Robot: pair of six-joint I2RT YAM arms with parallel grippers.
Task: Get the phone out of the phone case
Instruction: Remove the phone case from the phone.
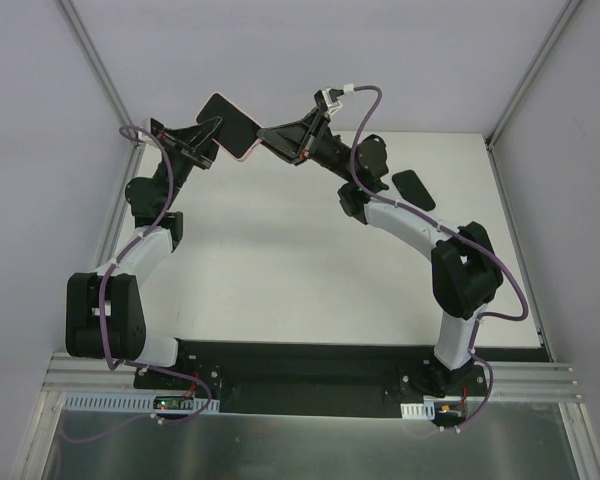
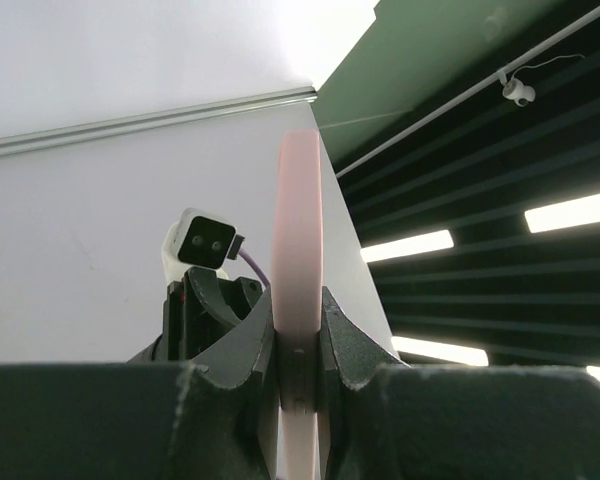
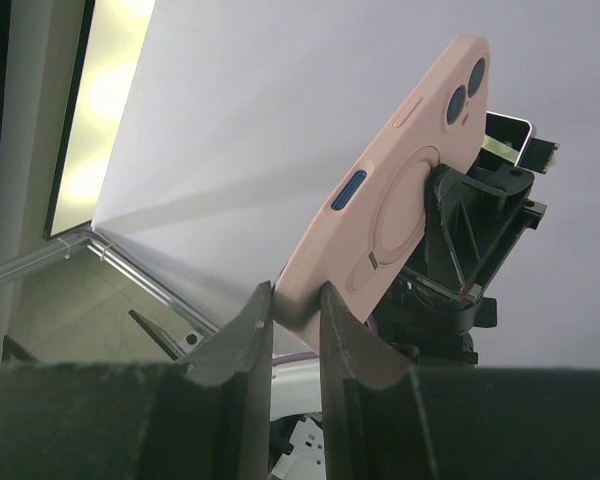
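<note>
Top external view shows the phone (image 1: 230,122) held in the air over the far edge of the table (image 1: 280,250), its dark face tilted up and towards the left. A thin rim of the phone case (image 1: 249,154) shows along its edge, so the phone is not yet out. As far as I can judge, nothing of the separating itself is done; the case is only lifted and gripped from both sides.

In the left wrist view the left gripper (image 2: 298,352) is clamped on the pink shell, seen edge-on between its fingers. In the right wrist view the right gripper (image 3: 295,312) pinches a corner of the shell, whose back with its camera cut-outs faces this camera.

What is left is to peel or push the shell off the phone.

A flat black object (image 1: 413,189) lies on the table to the right, well apart from the grip. Nothing stands between the two grippers except the case itself.
</note>
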